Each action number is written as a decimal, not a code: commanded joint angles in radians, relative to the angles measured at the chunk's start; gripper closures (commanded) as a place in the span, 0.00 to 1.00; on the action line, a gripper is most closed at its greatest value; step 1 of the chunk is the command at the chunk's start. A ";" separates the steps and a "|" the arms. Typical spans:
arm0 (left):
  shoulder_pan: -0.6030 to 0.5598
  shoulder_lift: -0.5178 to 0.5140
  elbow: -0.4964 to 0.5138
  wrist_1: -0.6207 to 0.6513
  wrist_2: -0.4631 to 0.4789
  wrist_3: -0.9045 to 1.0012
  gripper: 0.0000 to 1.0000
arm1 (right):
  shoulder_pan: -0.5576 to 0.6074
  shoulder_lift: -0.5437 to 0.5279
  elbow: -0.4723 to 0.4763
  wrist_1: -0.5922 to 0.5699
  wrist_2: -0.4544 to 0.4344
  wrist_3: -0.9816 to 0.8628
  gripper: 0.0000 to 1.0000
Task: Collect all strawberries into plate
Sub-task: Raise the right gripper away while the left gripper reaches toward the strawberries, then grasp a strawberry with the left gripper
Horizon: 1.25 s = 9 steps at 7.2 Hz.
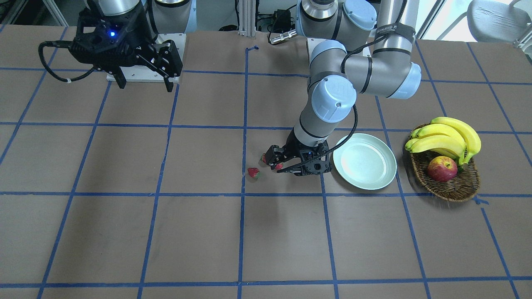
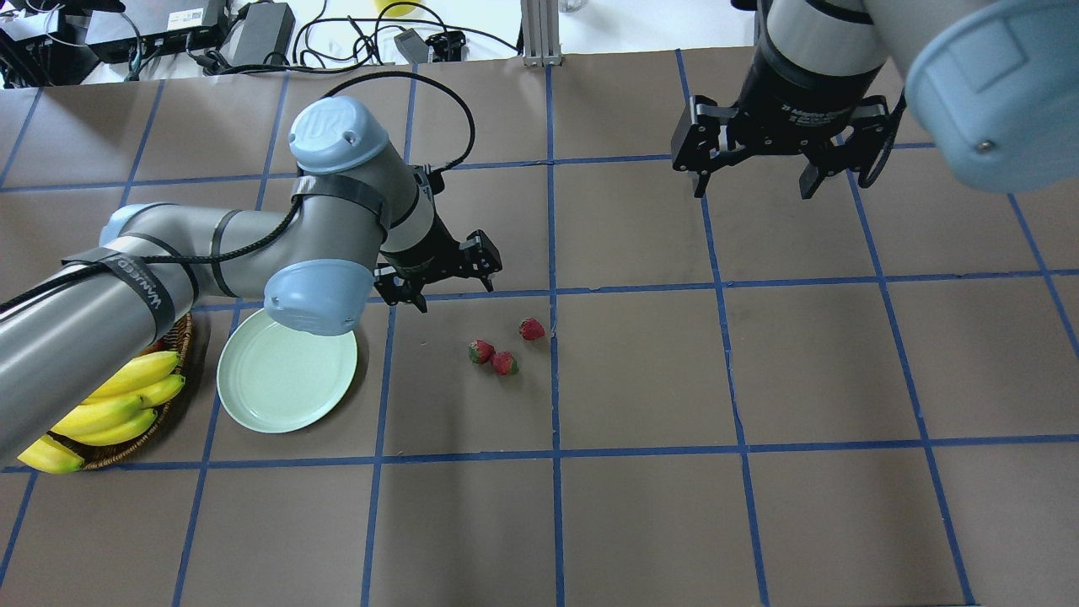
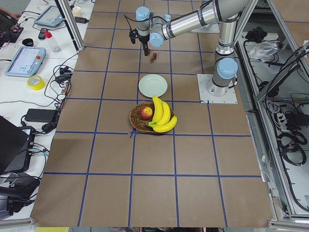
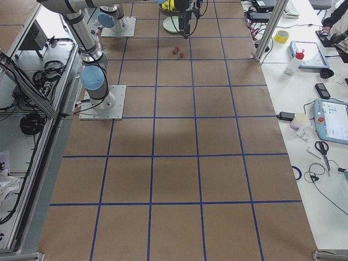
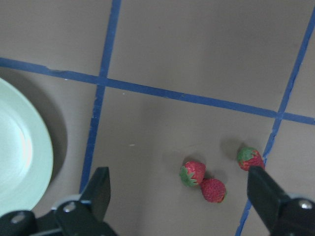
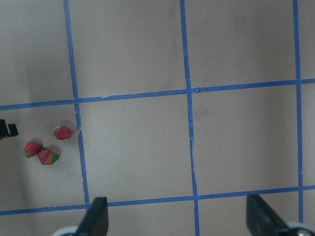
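Note:
Three strawberries lie close together on the table near its middle: one, a second touching it, and a third slightly apart. They also show in the left wrist view. The pale mint-green plate lies to their left with nothing in it. My left gripper is open and empty, hovering just beyond the strawberries, between them and the plate. In the front-facing view it partly hides two berries. My right gripper is open and empty, high over the far right of the table.
A brown wicker basket with bananas and a red-yellow apple stands just beyond the plate, away from the berries. Blue tape lines grid the brown table.

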 commanded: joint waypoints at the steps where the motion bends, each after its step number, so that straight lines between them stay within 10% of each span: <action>1: -0.026 -0.046 -0.012 0.016 -0.004 -0.067 0.00 | -0.005 -0.027 0.007 -0.021 -0.003 -0.022 0.00; 6: -0.034 -0.092 -0.050 0.016 0.023 -0.100 0.06 | -0.056 -0.013 0.057 -0.191 -0.001 -0.112 0.00; 9: -0.036 -0.097 -0.041 0.021 0.016 -0.101 0.71 | -0.095 -0.022 0.055 -0.164 0.017 -0.105 0.00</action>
